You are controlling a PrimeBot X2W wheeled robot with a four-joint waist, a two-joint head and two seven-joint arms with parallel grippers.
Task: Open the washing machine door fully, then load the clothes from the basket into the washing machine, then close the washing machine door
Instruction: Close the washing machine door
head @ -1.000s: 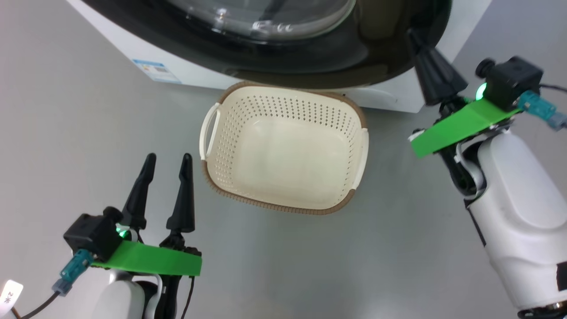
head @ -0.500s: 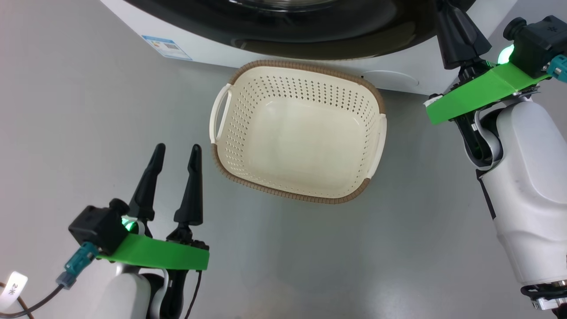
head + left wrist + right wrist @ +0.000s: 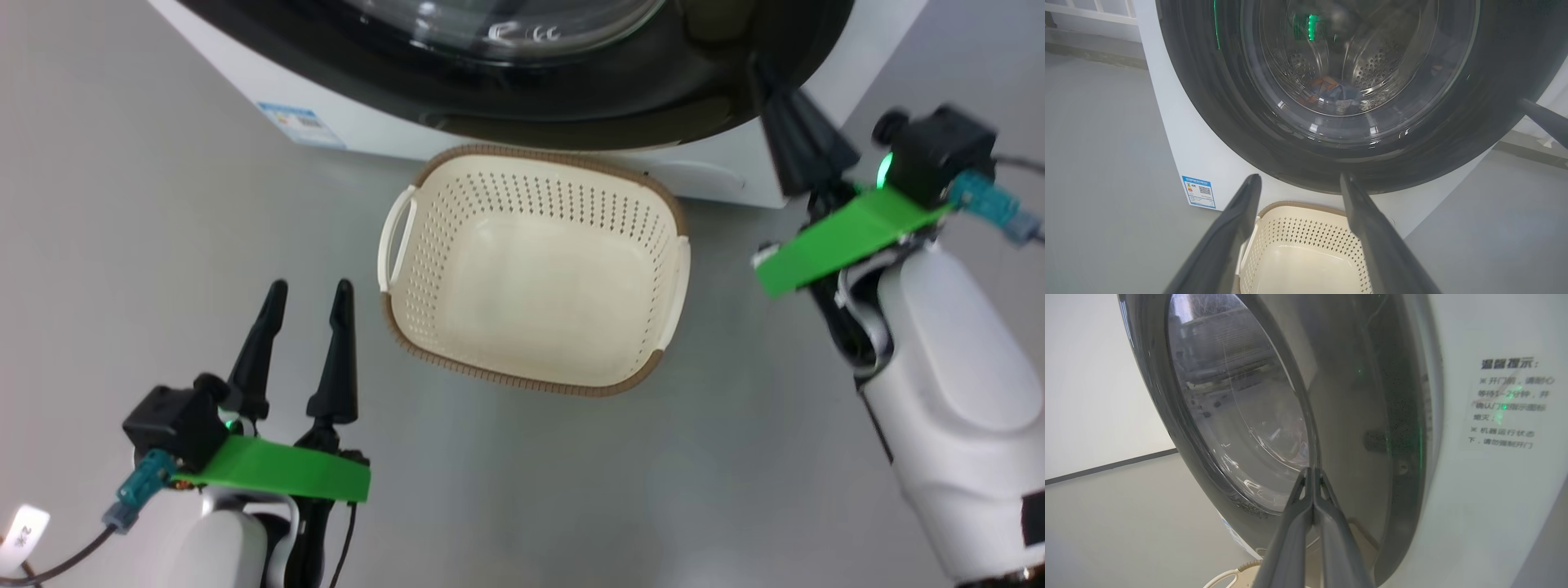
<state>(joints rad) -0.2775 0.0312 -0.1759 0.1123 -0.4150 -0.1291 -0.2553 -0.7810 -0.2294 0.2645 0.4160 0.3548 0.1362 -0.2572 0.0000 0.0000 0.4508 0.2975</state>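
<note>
Floor: plain grey floor (image 3: 122,245), smooth, a bit shiny.
Machine: white washing machine (image 3: 1175,134), small blue label (image 3: 298,122) low on its front.
Door: washing machine door (image 3: 1216,102) lies close against the front; can't tell if it's latched.
Laundry: clothes (image 3: 1333,96) sit inside the drum, seen through the glass.
Basket: basket (image 3: 522,192) on the floor just beside the machine, bare cream bottom showing.
Left: left gripper (image 3: 310,287) fingers spread wide, gripping nothing, left of the basket.
Right: right gripper (image 3: 1312,473) fingers pressed together, tip at the door's rim.
</note>
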